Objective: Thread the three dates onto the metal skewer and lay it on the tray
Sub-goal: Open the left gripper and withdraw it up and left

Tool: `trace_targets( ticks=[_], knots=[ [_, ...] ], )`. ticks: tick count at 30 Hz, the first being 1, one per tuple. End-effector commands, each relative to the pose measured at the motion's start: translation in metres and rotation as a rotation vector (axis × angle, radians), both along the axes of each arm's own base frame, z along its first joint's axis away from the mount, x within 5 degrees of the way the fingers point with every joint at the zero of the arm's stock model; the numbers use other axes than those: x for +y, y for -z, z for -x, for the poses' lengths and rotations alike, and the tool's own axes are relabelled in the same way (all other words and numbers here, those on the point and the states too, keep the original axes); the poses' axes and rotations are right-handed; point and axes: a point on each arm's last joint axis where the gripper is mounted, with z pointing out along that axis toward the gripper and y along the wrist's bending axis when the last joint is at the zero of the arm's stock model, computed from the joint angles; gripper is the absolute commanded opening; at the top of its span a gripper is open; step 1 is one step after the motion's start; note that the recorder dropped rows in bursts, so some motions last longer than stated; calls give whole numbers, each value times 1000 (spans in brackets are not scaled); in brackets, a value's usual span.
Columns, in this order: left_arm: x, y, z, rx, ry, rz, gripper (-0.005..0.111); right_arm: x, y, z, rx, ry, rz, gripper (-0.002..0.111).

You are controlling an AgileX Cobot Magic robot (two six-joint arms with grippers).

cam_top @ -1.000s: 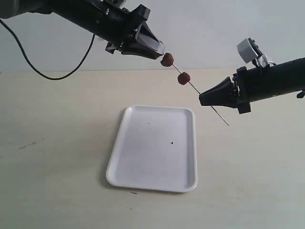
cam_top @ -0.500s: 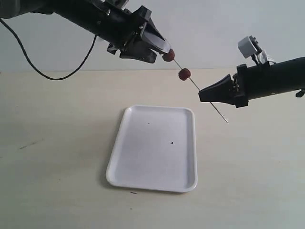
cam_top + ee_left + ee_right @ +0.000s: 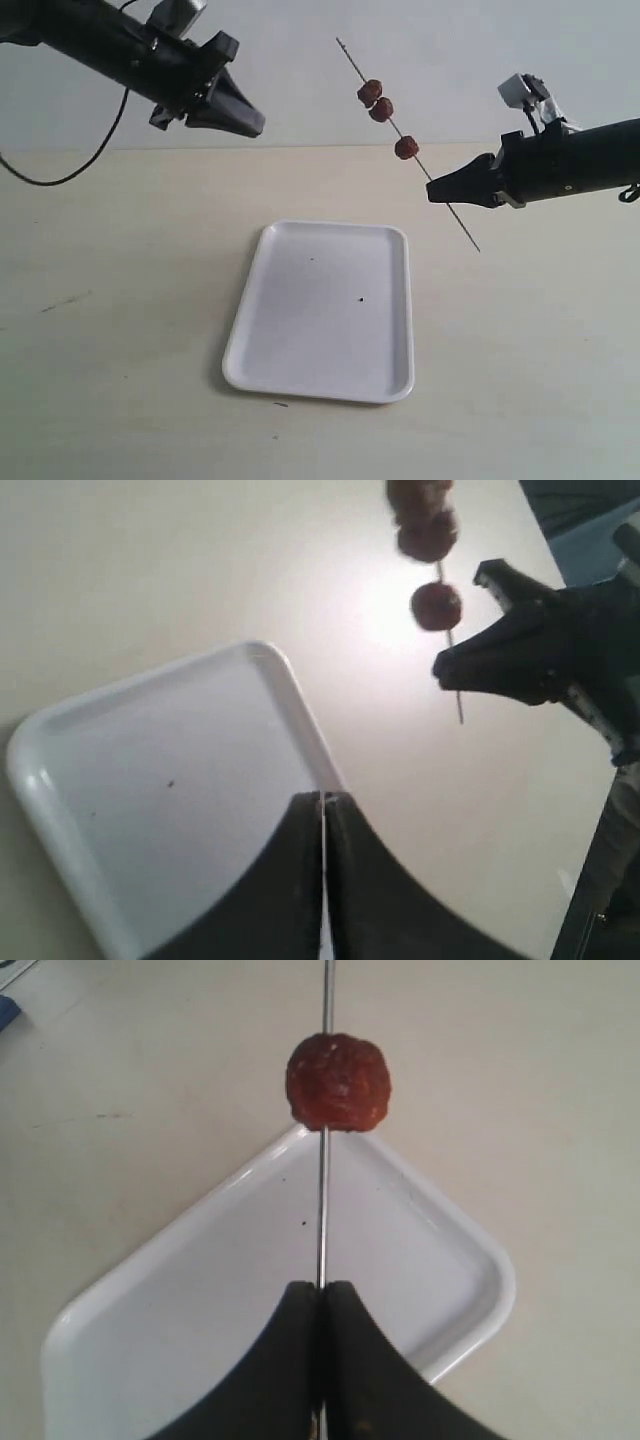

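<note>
Change from half a second ago: the left fingers (image 3: 240,113) are no longer sitting at the top end of the skewer (image 3: 322,1210). They are now hanging up and to the left in the exterior view, well apart from it, pressed together with nothing between them. Three dates (image 3: 381,109) are now showing on the rod where only two were visible before. The rod's upper end is standing free.

The right fingers (image 3: 462,186) are clamping the skewer low on its length, about where they were.

Skewer position: it is hanging in the air over the worktop (image 3: 120,300), beyond the far right corner of the tray (image 3: 320,330) and touching neither.

Its long axis is running diagonally in the exterior view, with the free tip pointing up and left and a short tail sticking out down and right past the right fingers.

The upper two dates are sitting against each other. The third is riding lower, apart from them, near the right fingers.

The right wrist view is showing the rod running straight out from the closed fingers, with one date on it.
</note>
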Motion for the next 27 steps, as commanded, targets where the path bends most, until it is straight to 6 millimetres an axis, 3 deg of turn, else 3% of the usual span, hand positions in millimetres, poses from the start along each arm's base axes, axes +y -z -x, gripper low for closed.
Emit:
trace_targets(
  ticks=[1,7,14,20,27],
  knots=[
    [24,6,8,-38,-73,-32,0,2,-5,-2,3,30,-44,0],
    [56,3,31,-307,-372,-151,0,2,-5,-3,17,42,-54,0],
    [96,-13,89,-610,-623,-366,0,1,-5,-4,31,69,-56,0],
    [121,-21,136,-732,-768,-489,0,1,-4,-3,62,79,-65,0],
    [130,-44,154,-842,-838,-504,0,0,-2,-2,149,114,-87,0]
  ],
)
